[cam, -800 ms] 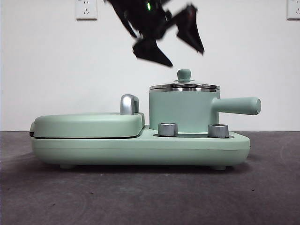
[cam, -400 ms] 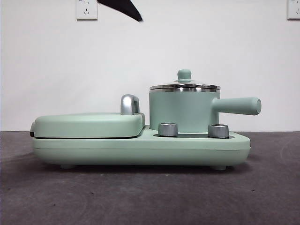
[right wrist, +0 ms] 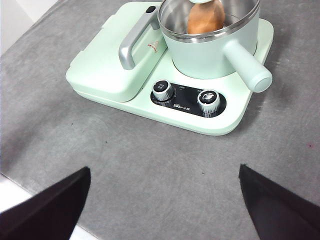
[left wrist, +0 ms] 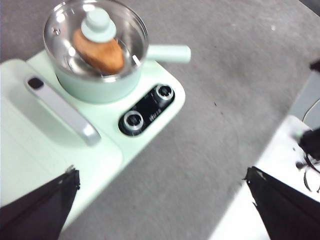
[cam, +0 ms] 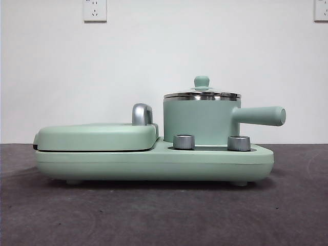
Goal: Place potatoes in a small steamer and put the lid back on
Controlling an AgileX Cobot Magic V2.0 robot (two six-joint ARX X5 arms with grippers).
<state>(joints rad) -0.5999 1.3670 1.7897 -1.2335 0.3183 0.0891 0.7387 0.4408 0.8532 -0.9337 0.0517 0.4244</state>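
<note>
Sitting closed on the appliance base (cam: 154,161), well back from the worktop (cam: 164,215) edges.
Lying inside the small steamer (cam: 201,122) under the lid (cam: 201,94): the potato (left wrist: 99,51), long axis running level across the pot. Pointing sideways off the pot: the straight handle (cam: 259,116). Hanging wide open, empty, clear of everything: left claw (left wrist: 160,210) and right claw (right wrist: 162,205).

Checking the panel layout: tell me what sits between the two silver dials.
Between the left silver dial and right silver dial, the right wrist view shows only glossy black panel with small white print.
</note>
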